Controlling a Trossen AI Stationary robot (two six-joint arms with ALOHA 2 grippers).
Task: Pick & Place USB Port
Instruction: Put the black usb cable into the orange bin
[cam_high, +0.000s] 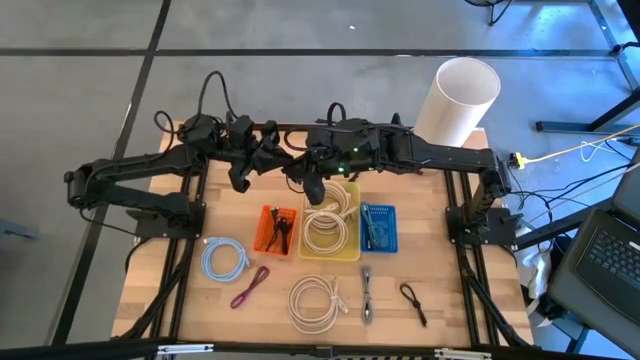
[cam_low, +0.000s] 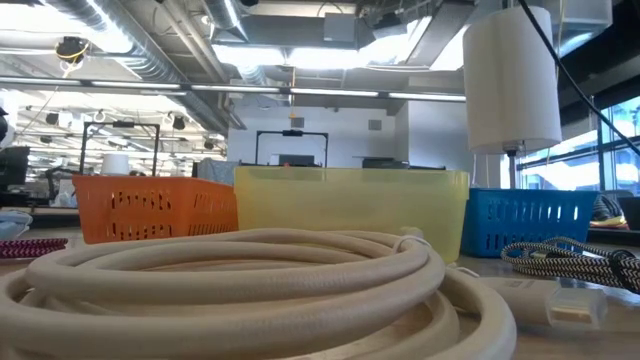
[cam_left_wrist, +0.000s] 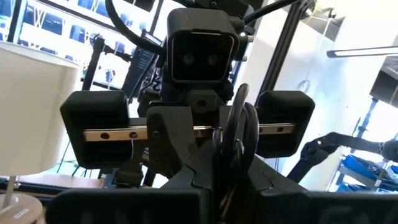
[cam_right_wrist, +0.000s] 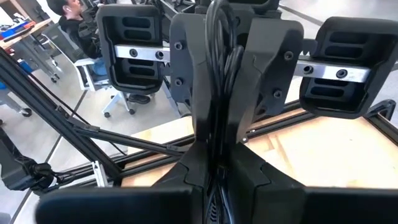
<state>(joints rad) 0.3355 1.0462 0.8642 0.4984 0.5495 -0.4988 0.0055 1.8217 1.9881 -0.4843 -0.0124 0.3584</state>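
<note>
A bundled black cable is held in the air between my two grippers, which face each other fingertip to fingertip over the table's far middle. My left gripper comes from the left and my right gripper from the right. The left wrist view shows the cable's loops in front of the right gripper. The right wrist view shows the left gripper with its fingers on either side of the strands. Both look shut on the cable. In the high view the arms hide most of the cable. My left gripper pinches the black cable's bundled strands between its two fingers, coming level from the table's left. The cable is lifted clear of the table. My right gripper pinches the same bundle between its two fingers, level from the table's right, and the strands run upright between the pads.
Below the grippers stand an orange basket, a yellow basket holding a white cable, and a blue basket. Nearer lie a light-blue coil, a magenta cable, a white coil, a braided cable and a black cable. A white cylinder stands far right.
</note>
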